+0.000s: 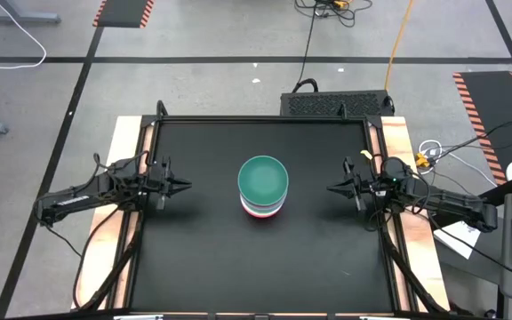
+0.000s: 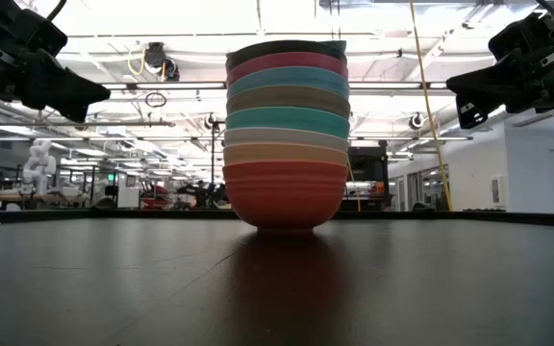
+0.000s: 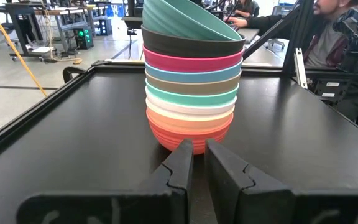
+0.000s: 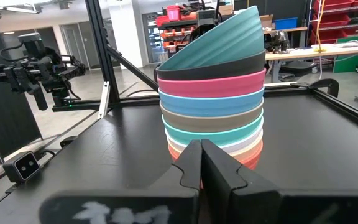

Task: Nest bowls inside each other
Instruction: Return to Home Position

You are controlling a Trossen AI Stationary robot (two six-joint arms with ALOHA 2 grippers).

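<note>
A stack of nested bowls (image 1: 263, 187) stands on its red bottom bowl (image 2: 285, 197) at the middle of the black table. Above the red bowl come peach, white, teal, olive-tan, blue, magenta and black. The green top bowl (image 3: 188, 22) sits tilted in the black one (image 4: 213, 65). My left gripper (image 1: 188, 185) hovers left of the stack with its fingers drawn together (image 3: 199, 152). My right gripper (image 1: 332, 188) hovers to the right, shut (image 4: 201, 146). Both point level at the stack, above the table and well apart from it.
Bare black table top (image 1: 265, 267) lies all round the stack, with wooden strips (image 1: 127, 142) along the left and right sides. Beyond the table's right side, a person (image 3: 328, 31) sits at a desk. Cables and an equipment box (image 1: 336, 102) lie past the far edge.
</note>
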